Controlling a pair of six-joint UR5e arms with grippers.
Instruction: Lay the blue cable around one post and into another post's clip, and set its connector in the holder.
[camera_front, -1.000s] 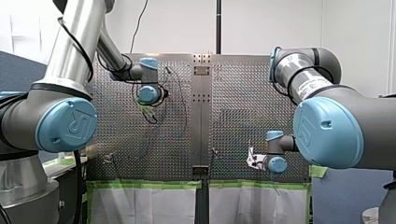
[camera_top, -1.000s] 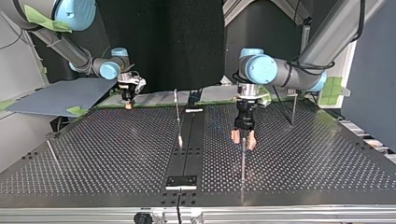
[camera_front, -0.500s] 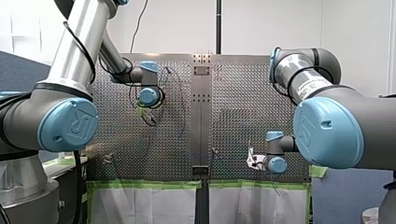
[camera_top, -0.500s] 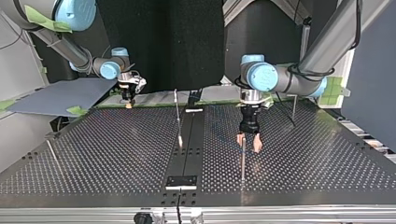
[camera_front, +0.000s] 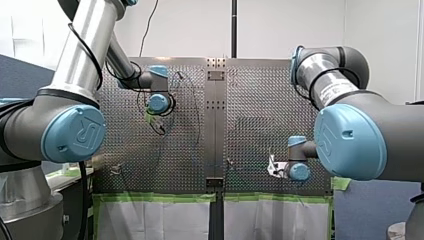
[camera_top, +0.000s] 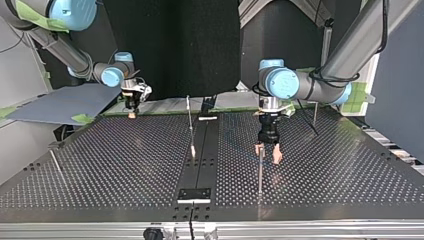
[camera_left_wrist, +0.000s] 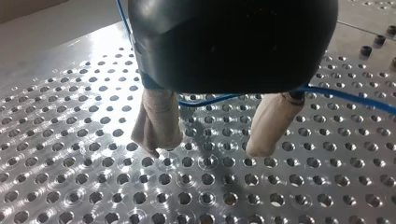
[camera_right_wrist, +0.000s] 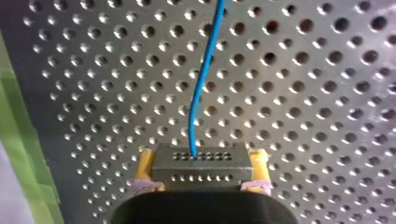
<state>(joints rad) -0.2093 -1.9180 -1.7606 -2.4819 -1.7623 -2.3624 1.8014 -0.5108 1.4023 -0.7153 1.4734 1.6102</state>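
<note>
Blue cable (camera_right_wrist: 201, 79) runs over the table (camera_left_wrist: 70, 140) just past your open left claw (camera_left_wrist: 207, 148), its connector (camera_right_wrist: 201, 163) clamped in your right claw (camera_right_wrist: 201, 169); all routing and seating of it appear outstanding.

1. Top view: the left pincer (camera_top: 268, 153) hangs over the surface (camera_top: 350, 190) right of centre, with a post (camera_top: 260, 175) just before it.
2. The right pincer (camera_top: 132, 113) is at the upper left, at the surface's far edge.
3. A second post (camera_top: 190, 125) stands at centre, with the holder (camera_top: 195, 194) before it at the near edge.
4. Right wrist view: the connector (camera_right_wrist: 201, 165) sits between the right pincer's fingers, and the cable (camera_right_wrist: 203, 84) runs ahead from it.
5. Left wrist view: the cable crosses just beyond the left pincer's spread fingers (camera_left_wrist: 156, 121).
</note>
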